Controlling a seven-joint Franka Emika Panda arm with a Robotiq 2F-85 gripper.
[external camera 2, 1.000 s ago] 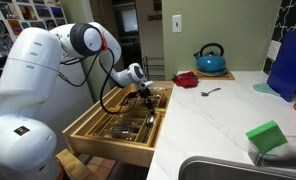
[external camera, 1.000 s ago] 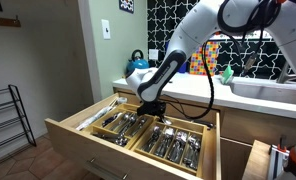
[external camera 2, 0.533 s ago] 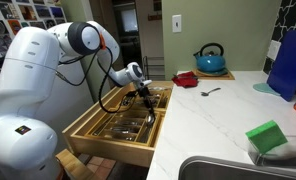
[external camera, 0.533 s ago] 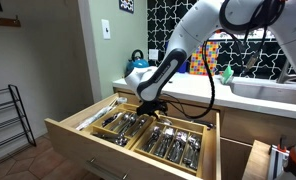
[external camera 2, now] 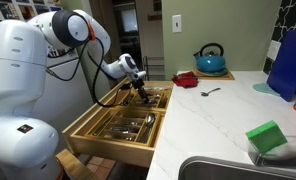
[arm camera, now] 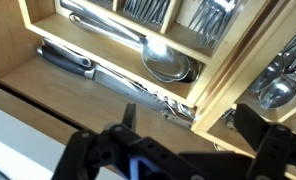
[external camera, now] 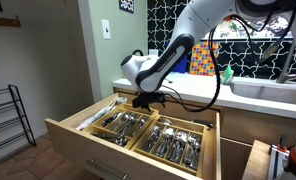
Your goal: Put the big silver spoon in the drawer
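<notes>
- Silver big spoon [arm camera: 166, 64] lies in a long compartment of the open drawer [external camera: 83, 148].
- Above it hovers the gripper [arm camera: 188, 128], fingers spread apart.

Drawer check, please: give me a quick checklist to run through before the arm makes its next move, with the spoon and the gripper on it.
1. Spoon inside the drawer: ok, it lies in a long compartment in the wrist view.
2. Gripper open and empty: ok, jaws apart with nothing between them.
3. Gripper above the cutlery and not touching it: ok in both exterior views.
4. Drawer pulled open: ok.
5. Spoon handle low enough for the drawer to close: cannot tell.
</notes>
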